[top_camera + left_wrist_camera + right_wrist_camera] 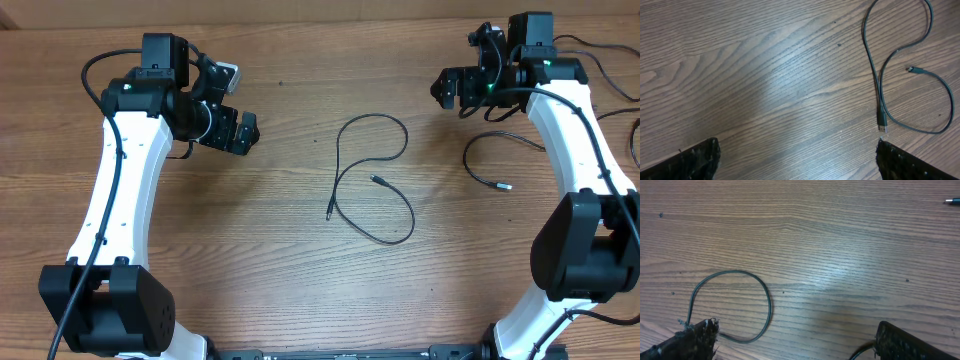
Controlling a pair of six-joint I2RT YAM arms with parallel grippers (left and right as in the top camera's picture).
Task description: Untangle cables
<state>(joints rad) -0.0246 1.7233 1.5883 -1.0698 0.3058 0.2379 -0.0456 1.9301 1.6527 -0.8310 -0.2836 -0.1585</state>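
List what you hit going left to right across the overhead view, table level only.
left gripper → looped cable mid-table, both plugs free → second cable, curving under the right arm. Right gripper left out: it overlaps the second cable's span.

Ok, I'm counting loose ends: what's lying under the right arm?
A thin black cable curves out from beneath it onto the wooden table, one plug showing. Its other end is hidden by the arm.

wooden table point(290, 270) | 2 cables, apart | looped cable point(376, 180) centre | second cable point(497, 184) right side
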